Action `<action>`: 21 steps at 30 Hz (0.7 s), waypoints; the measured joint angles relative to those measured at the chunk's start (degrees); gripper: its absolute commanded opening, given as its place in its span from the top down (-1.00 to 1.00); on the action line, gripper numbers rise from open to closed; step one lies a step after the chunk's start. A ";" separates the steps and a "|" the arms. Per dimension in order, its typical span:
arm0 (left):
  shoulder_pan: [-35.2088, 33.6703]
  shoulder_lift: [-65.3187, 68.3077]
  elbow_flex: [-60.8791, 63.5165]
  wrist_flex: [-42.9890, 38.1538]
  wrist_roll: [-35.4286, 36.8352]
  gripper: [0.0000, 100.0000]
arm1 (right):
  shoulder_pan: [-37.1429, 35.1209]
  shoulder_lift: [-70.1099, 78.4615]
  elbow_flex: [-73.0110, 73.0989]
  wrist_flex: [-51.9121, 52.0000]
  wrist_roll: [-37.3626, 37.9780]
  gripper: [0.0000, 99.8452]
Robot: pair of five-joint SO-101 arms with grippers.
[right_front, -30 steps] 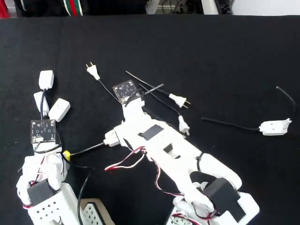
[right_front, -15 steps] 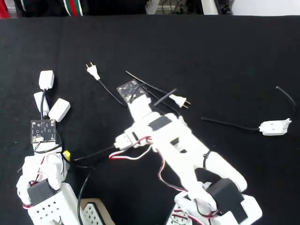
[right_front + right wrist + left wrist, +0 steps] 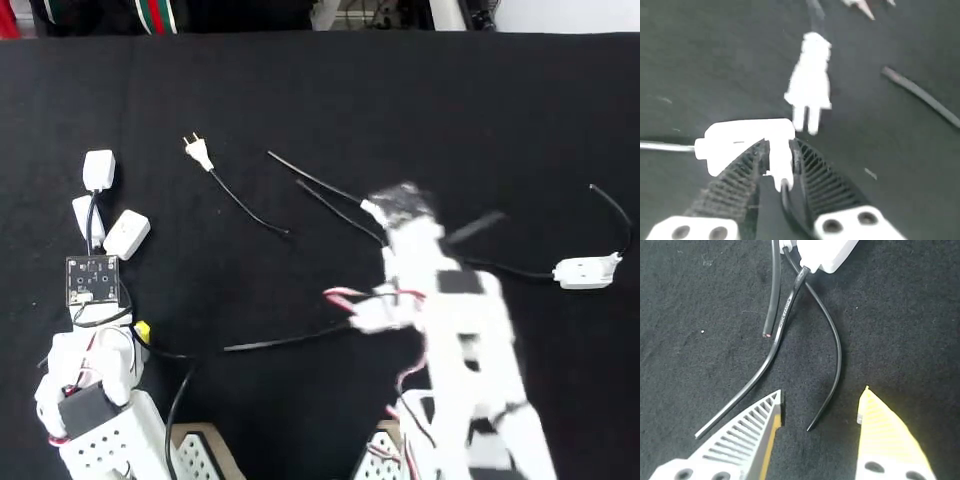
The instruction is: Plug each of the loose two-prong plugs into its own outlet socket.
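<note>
Btwn R fingers point(image 3: 735, 185): plug point(image 3: 780, 160) lengthwise, cord end wristward.

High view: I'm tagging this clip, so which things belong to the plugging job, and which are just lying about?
Job:
loose plug
second loose plug
held plug, in the right hand
left outlets
right outlet

Lying about:
striped fabric behind the table

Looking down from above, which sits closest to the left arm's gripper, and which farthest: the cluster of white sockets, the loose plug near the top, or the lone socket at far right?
1. The cluster of white sockets, directly ahead of the left gripper.
2. The loose plug, farther up, toward the middle.
3. The lone socket, across the table at the right edge.
</note>
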 measured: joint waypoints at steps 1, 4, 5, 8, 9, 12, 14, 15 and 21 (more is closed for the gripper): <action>0.00 0.00 0.00 0.00 0.00 0.51 | 3.69 -2.37 1.05 0.62 2.29 0.98; 0.00 0.00 0.00 0.00 0.00 0.51 | 14.95 -8.62 4.75 0.97 9.85 0.98; 0.00 0.00 0.00 0.00 0.00 0.51 | 18.46 -10.37 5.80 0.97 12.57 0.98; 0.00 0.00 0.00 0.00 0.00 0.51 | 29.19 -14.24 8.88 -1.67 20.13 0.98; 0.00 0.00 0.00 0.00 0.00 0.51 | 32.79 -15.03 10.11 -3.60 22.42 0.98; 0.00 0.00 0.00 0.00 0.00 0.51 | 42.11 -16.00 13.36 -11.78 28.40 0.98; 0.00 0.00 0.00 0.00 0.00 0.51 | 47.21 -16.18 15.65 -18.37 30.86 0.98; 0.00 0.00 0.00 0.00 0.00 0.51 | 49.32 -16.18 16.70 -21.71 31.82 0.98; 0.00 0.00 0.00 0.00 0.00 0.51 | 55.12 -9.85 18.73 -37.80 33.14 0.97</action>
